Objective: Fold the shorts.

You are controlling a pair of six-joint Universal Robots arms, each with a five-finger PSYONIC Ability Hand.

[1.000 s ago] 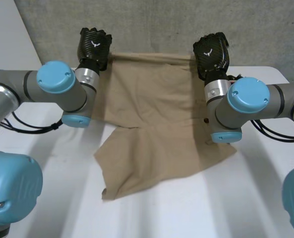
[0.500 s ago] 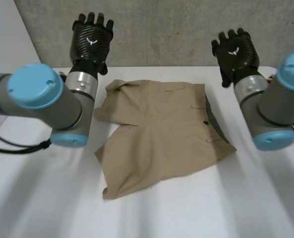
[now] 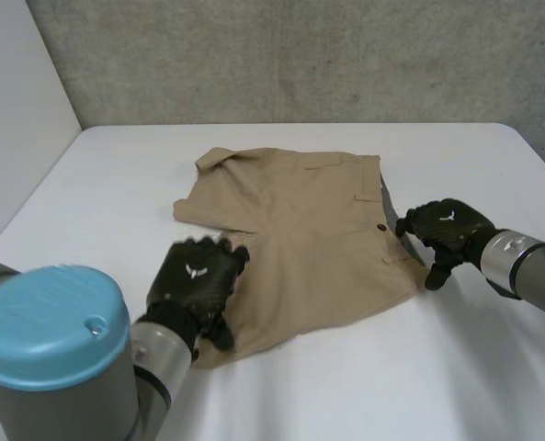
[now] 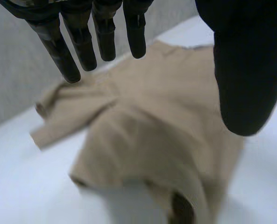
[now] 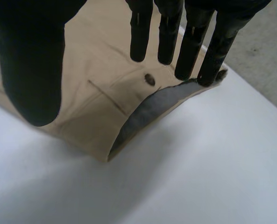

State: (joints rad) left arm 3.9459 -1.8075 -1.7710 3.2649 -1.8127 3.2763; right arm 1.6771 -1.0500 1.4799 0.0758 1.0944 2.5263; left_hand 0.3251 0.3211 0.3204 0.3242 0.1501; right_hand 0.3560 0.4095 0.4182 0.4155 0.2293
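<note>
Tan shorts point(image 3: 300, 216) flat on white table point(image 3: 107, 184)

Spread across mid-table, far-left corner turned over. Near left: left hand point(image 3: 197, 280) over the near-left hem, fingers point(image 4: 84, 46) straight and spread, gripping nothing. Right: right hand point(image 3: 445, 234) at the shorts' right edge, by a pocket button point(image 5: 149, 79), fingers point(image 5: 140, 37) straight, thumb apart, likewise empty.

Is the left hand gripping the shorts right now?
No, the left hand has its fingers straight and spread over the shorts, with no cloth pinched between them and the thumb.
</note>
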